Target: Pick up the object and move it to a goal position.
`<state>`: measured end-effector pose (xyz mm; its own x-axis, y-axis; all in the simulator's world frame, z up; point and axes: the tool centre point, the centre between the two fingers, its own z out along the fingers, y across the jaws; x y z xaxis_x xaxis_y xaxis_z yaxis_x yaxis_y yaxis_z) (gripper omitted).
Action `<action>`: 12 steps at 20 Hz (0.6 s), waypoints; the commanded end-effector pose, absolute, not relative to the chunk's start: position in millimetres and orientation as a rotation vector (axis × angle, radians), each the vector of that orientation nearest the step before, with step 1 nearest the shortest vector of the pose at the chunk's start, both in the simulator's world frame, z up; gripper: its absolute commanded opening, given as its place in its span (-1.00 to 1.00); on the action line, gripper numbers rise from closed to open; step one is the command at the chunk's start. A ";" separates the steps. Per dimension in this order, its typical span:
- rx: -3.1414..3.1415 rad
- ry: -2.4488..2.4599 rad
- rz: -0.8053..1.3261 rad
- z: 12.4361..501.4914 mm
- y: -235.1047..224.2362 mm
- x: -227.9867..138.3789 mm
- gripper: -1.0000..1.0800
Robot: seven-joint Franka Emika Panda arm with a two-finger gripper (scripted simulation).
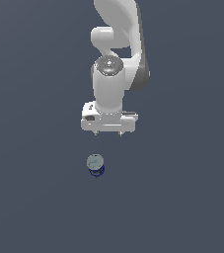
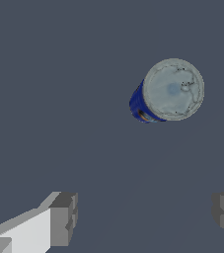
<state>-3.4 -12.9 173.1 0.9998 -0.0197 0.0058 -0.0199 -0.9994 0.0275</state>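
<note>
The object (image 1: pixel 95 163) is a small round can with a pale grey-green top and a dark blue body. It stands upright on the dark grey floor, below the gripper in the exterior view and a little toward that view's left. In the wrist view the can (image 2: pixel 170 91) shows from above, apart from the fingers. My gripper (image 1: pixel 108 133) hangs from the white arm, pointing down, well above the floor. Its fingers (image 2: pixel 64 217) stand wide apart with nothing between them; the gripper (image 2: pixel 143 217) is open and empty.
The flat dark grey floor (image 1: pixel 182 197) fills both views. The white arm (image 1: pixel 118 54) rises toward the top of the exterior view. Nothing else shows.
</note>
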 end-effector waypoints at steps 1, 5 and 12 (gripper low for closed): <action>3.114 -0.031 0.009 173.1 -12.9 -3.4 0.92; 3.118 0.007 0.006 174.7 -3.1 -4.3 0.92; 3.126 0.078 -0.001 178.9 20.3 -8.5 0.92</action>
<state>-7.7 18.5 178.5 0.9989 0.0476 -0.0004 0.0476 -0.9987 0.0158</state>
